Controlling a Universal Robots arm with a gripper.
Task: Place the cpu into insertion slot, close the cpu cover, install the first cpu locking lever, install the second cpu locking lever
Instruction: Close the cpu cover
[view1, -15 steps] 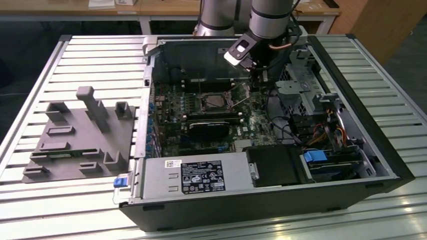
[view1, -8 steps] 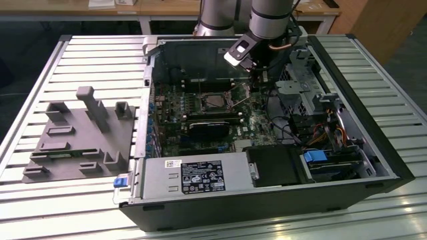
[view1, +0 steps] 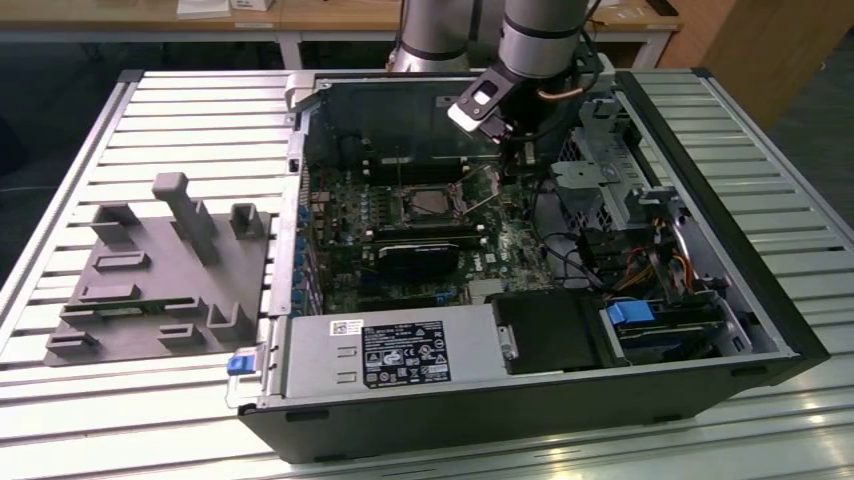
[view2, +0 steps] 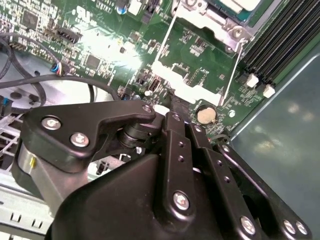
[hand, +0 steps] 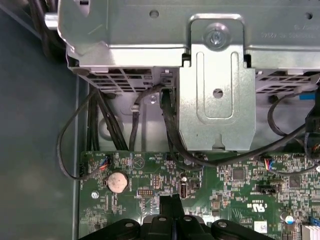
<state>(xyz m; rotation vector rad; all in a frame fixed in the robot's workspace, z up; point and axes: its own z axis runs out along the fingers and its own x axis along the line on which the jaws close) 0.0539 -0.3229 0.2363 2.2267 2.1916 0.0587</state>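
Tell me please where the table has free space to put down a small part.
The slatted table is bare at the exterior view's right of the computer case, and between the grey fixture and the near table edge. Inside the case it is crowded: motherboard, cables, and the tool.

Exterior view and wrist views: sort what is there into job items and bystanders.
Job in hand:
- gripper, low over the motherboard
- insertion slot
- cpu cover, raised open at the slot

Just lying about:
- grey fixture block, on the exterior view's left
- power supply
- coin cell
- drive cage
- memory slots
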